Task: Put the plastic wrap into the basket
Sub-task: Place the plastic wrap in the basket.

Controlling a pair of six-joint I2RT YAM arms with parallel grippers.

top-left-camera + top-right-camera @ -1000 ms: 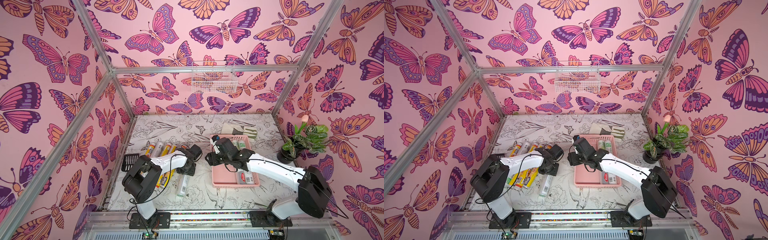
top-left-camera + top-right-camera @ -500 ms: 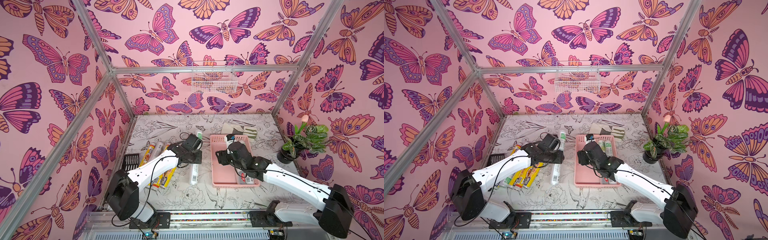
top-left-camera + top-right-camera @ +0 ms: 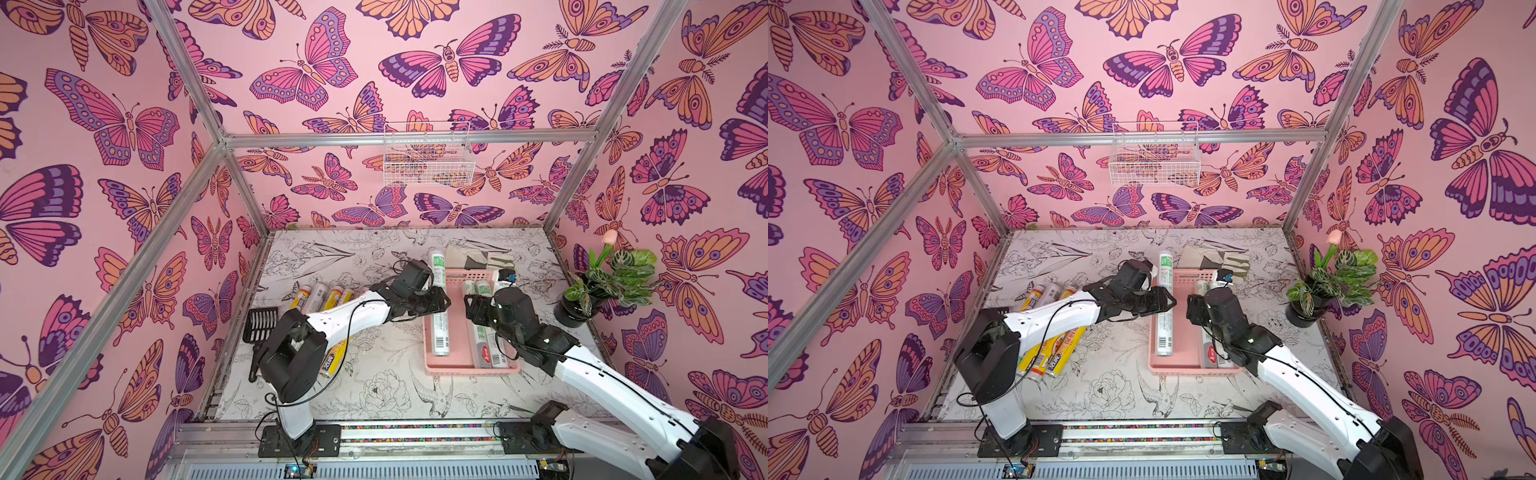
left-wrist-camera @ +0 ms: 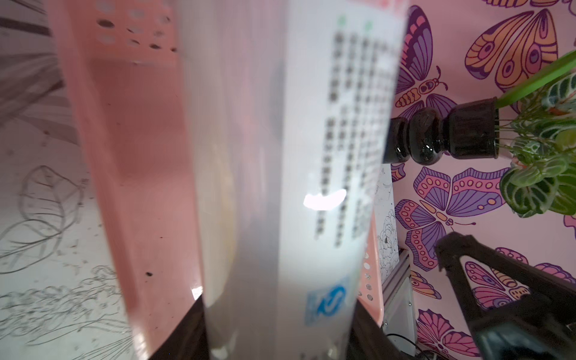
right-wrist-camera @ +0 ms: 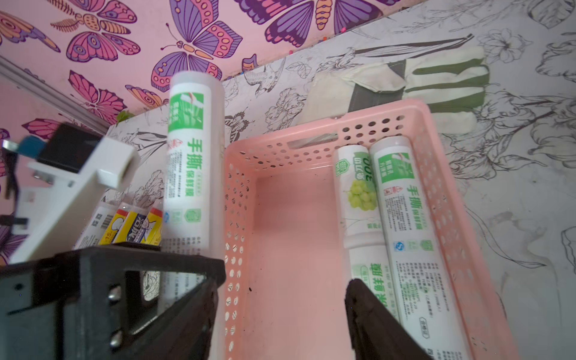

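Top views: left of centre, in the lower half of the frame, a black slotted scoop (image 3: 261,324) is seen on the worktop (image 3: 374,399). Just to its right several rolls of plastic wrap (image 3: 332,296), mostly yellow, are left lying, partly covered by the left arm.

Near the middle of the frame the left hand (image 3: 440,305) is pressed onto a whitish roll (image 3: 440,338). This roll is held lengthwise over the left part of the basket (image 3: 457,370). Its far end is seen jutting past the far rim, and whether its near end touches the floor cannot be told. A second ago this roll is seen low beside the yellow ones, so the carry across is judged all but done. Only lowering and release are left for it, with a shift toward the near rim probably needed.

Right of it, laid rolls (image 3: 484,347) are already lodged along the basket's right side. The right hand (image 3: 473,307), placed over the basket's left edge a second ago, is now drawn back right of centre. It is spread and empty, so the left lane is cleared.

At the right edge of the worktop a potted plant (image 3: 611,286) is set, well apart from both arms.
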